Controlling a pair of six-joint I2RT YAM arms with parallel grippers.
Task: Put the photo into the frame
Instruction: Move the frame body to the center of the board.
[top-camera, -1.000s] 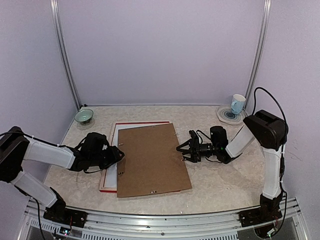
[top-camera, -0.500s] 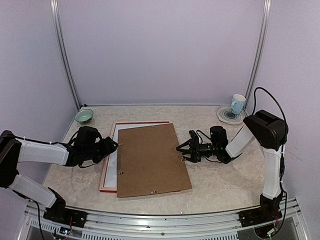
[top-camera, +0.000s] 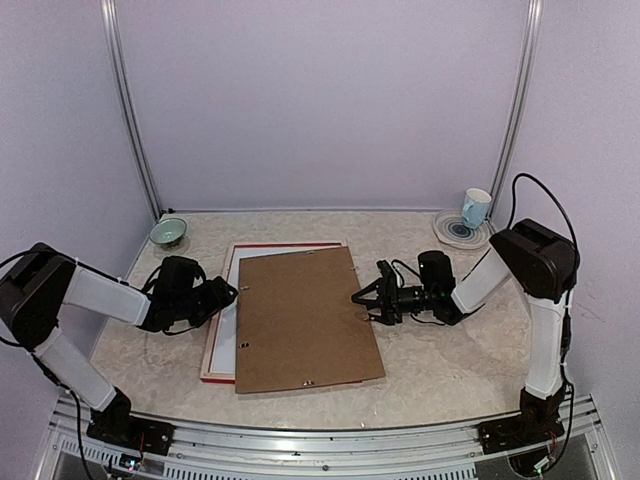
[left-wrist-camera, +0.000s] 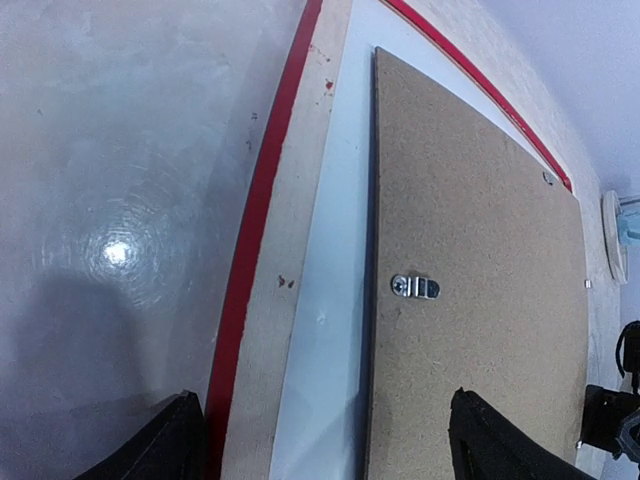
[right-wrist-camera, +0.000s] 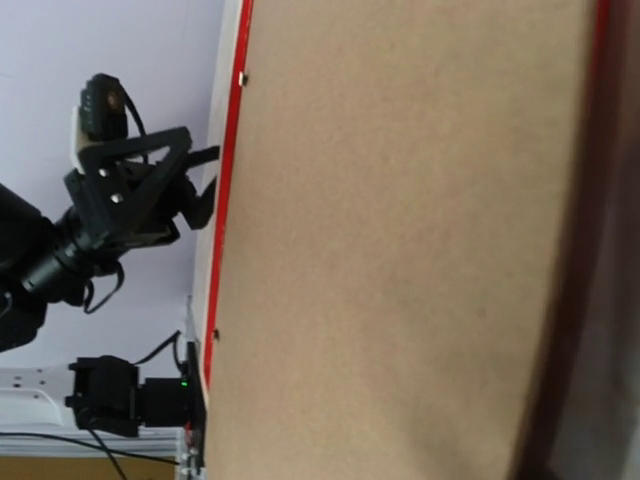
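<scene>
Frame (left-wrist-camera: 290, 230) lies under the brown backing board (top-camera: 305, 320); we keep left end effector (top-camera: 230, 293) at 9 o'clock, right end effector (top-camera: 366, 301) at 3 o'clock, both spread.

Bg items sitting on pale marbled tabletop (top-camera: 440, 365), lilac walls (top-camera: 320, 100) behind.
Plain brown rectangular backing board (top-camera: 305, 320) is lying flat mid-table, slightly skewed, w/ small silver metal hanger clip (left-wrist-camera: 415, 287) sitting near one long edge. Small pale-green ceramic bowl (top-camera: 168, 232) is resting at far-left corner. White-and-blue cup (top-camera: 476, 207) is standing upright on round white plate w/ blue rings (top-camera: 452, 234) at far-right corner, well apart from board.
</scene>
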